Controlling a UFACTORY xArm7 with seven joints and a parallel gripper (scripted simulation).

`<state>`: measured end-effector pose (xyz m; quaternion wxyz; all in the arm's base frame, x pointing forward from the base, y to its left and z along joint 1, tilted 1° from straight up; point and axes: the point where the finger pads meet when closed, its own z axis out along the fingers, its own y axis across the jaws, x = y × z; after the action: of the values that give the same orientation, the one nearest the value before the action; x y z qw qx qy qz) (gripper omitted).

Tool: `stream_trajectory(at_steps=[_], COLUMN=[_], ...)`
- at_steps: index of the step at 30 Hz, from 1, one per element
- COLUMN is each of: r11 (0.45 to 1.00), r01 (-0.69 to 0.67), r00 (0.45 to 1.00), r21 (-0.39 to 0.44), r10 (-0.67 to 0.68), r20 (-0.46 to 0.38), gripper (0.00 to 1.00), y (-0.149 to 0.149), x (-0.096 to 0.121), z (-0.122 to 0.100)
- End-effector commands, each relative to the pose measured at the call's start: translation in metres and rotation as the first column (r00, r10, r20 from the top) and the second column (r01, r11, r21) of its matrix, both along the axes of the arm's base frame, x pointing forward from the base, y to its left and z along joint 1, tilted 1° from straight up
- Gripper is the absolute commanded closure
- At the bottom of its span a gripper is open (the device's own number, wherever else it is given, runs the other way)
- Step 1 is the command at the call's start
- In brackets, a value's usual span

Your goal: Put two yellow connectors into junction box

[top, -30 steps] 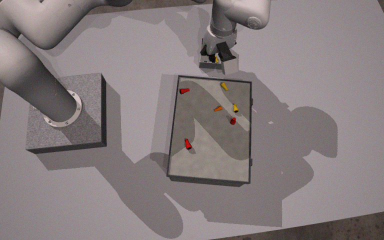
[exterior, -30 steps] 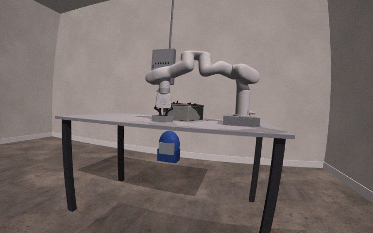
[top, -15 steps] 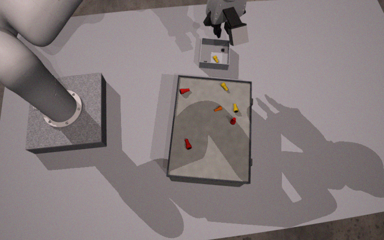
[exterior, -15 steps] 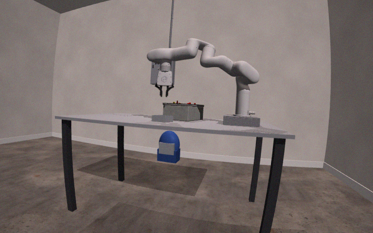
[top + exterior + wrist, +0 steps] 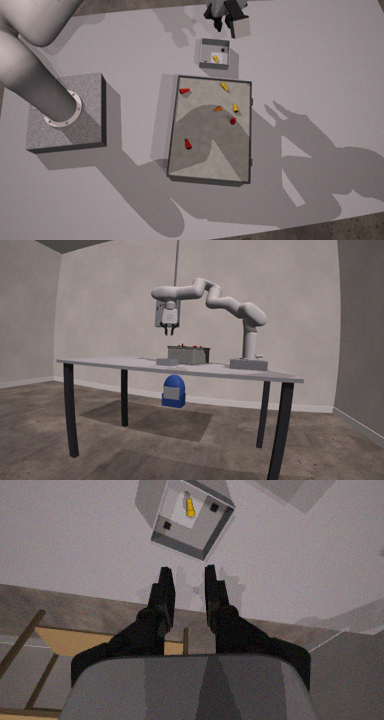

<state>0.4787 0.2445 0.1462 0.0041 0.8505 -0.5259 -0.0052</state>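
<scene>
My gripper [image 5: 222, 26] [image 5: 169, 333] [image 5: 189, 579] is open with a narrow gap and nothing between the fingers. It hangs high above the table, just beyond the steel junction box [image 5: 213, 65] [image 5: 167, 361] [image 5: 185, 547]. One yellow connector [image 5: 215, 59] [image 5: 190, 507] lies on the box floor. Two more yellow connectors [image 5: 224, 86] [image 5: 235, 107] lie on the lid of the tool case [image 5: 198, 158] [image 5: 186, 355], in its half nearer the box.
An orange connector [image 5: 218, 108] and three red ones [image 5: 184, 90] [image 5: 233, 121] [image 5: 188, 144] also lie on the lid. The arm's grey base block [image 5: 84, 133] [image 5: 248, 364] stands beside the case. The arm passes high over the table.
</scene>
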Motion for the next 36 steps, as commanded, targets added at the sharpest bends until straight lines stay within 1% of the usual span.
stream_trajectory(at_steps=[1,6,8,10,11,13,15,20,22,32,34,36], r11=[1.0,1.0,1.0,1.0,0.999,0.996,0.994,0.982,0.976,0.975,0.975,0.975], r01=[0.0,-0.001,-0.017,-0.017,-0.036,-0.09,-0.107,-0.19,-0.218,-0.224,-0.223,-0.223], r00=[1.0,1.0,1.0,1.0,0.999,0.996,0.994,0.982,0.976,0.975,0.975,0.975], r21=[0.001,0.001,0.001,0.001,0.002,0.002,0.002,0.002,0.002,0.002,0.003,0.003], r10=[0.0,0.001,0.017,0.017,0.036,0.09,0.107,0.19,0.218,0.224,0.223,0.223], r20=[0.004,0.004,0.004,0.004,0.004,0.005,0.005,0.004,0.003,0.003,0.004,0.004], gripper=[0.71,0.71,0.71,0.71,0.71,0.71,0.71,0.71,0.71,0.71,0.71,0.71], y=[0.0,-0.001,-0.014,-0.014,-0.029,-0.071,-0.084,-0.143,-0.162,-0.165,-0.166,-0.166], x=[0.001,0.001,0.005,0.005,0.009,0.017,0.018,0.018,0.016,0.016,0.016,0.016], z=[0.002,0.002,0.002,0.002,0.001,-0.002,-0.003,-0.008,-0.01,-0.011,-0.018,-0.034])
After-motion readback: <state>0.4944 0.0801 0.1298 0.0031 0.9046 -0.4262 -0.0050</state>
